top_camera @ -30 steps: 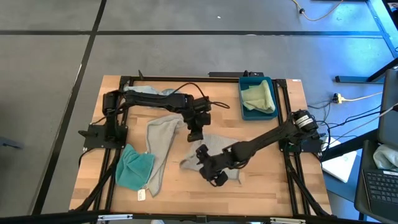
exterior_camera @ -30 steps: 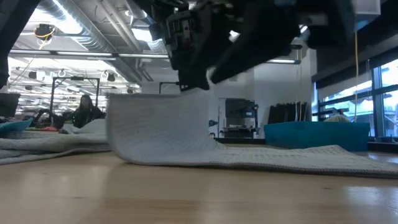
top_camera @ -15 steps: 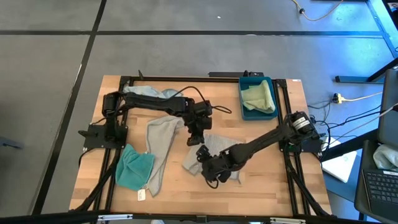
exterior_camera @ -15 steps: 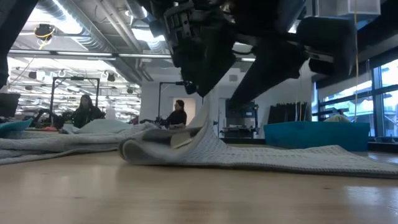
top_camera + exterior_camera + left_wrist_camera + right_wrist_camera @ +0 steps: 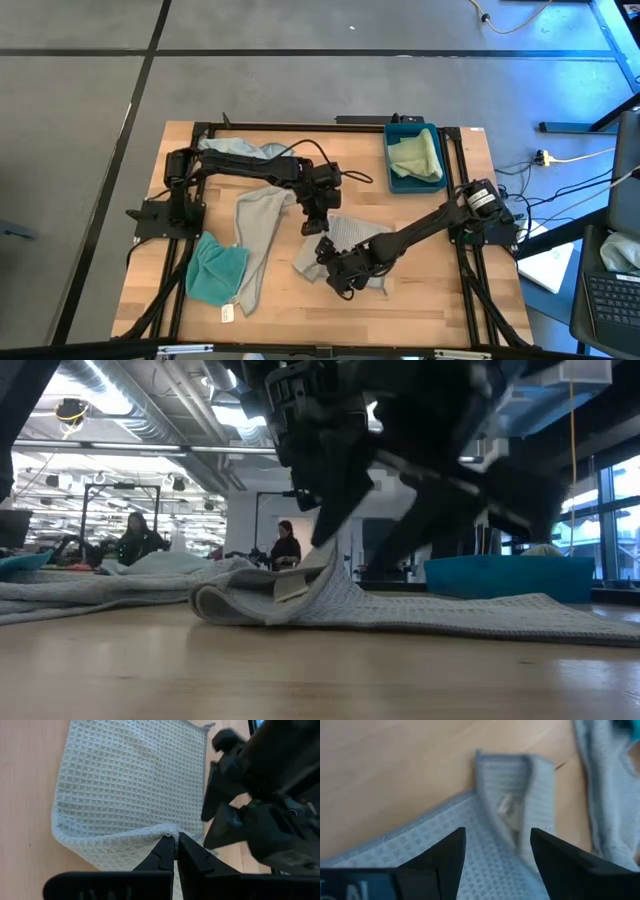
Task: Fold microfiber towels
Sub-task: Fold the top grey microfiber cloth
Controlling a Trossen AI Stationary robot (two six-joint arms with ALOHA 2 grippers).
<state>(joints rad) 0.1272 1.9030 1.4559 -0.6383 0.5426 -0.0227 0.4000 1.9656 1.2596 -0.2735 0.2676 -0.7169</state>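
A light grey waffle towel [image 5: 352,240] lies mid-table. Its left part is folded over in a low roll [image 5: 245,600], where a white tag [image 5: 506,806] shows. My left gripper [image 5: 312,224] is shut on a raised bit of this towel. My right gripper [image 5: 338,282] hangs open just over the towel's near left part, its fingers [image 5: 451,851] on either side of the folded strip; no touch shows. A second grey towel [image 5: 258,232], a teal one [image 5: 215,270] and a pale blue one [image 5: 240,148] lie flat to the left. My left gripper pinches the grey towel's far-left edge [image 5: 167,831] between its two fingertips, coming slanting down from the far side. The pinched bit [image 5: 335,555] stands up in a small peak. The rest of the towel slopes down from it and lies on the table.
A blue tray [image 5: 392,180] at the far right holds a pale green cloth [image 5: 418,155]. Black frame rails run along the table's left, right and far sides. Bare wood lies along the near edge. People sit in the room beyond the table.
The wide flap of the grey towel that stood upright has dropped. Its left part now lies folded over on the table, and only the bit in my left gripper stays raised. My right gripper has sunk toward the towel and rolled at the wrist.
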